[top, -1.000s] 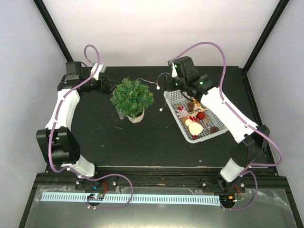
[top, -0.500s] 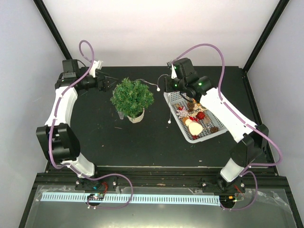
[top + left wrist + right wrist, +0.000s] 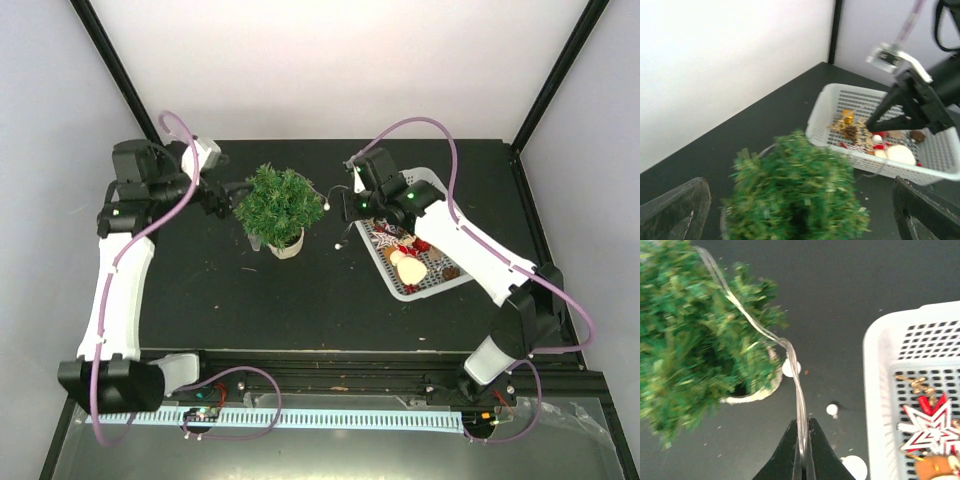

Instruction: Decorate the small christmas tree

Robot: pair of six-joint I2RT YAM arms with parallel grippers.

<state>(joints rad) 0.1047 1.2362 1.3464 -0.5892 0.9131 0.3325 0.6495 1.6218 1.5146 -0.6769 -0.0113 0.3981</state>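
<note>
The small christmas tree (image 3: 278, 203) stands in its white pot (image 3: 287, 246) at the table's middle back. My right gripper (image 3: 346, 206) is just right of it, shut on a clear light string (image 3: 799, 405) that runs up over the tree's top (image 3: 715, 270). White bulbs (image 3: 791, 368) hang on the string below. My left gripper (image 3: 226, 190) is open and empty at the tree's left side. In the left wrist view its fingers (image 3: 675, 210) stand wide apart, with the blurred tree (image 3: 795, 190) between and ahead of them.
A white basket (image 3: 435, 285) right of the tree holds a red and white star (image 3: 927, 427), a cream ball (image 3: 410, 270) and other small ornaments. The basket's rim (image 3: 840, 95) and my right gripper (image 3: 900, 107) show in the left wrist view. Walls enclose the table.
My right gripper has come down a little beside the tree, still shut on the light string. My left arm has risen at the tree's left side.
</note>
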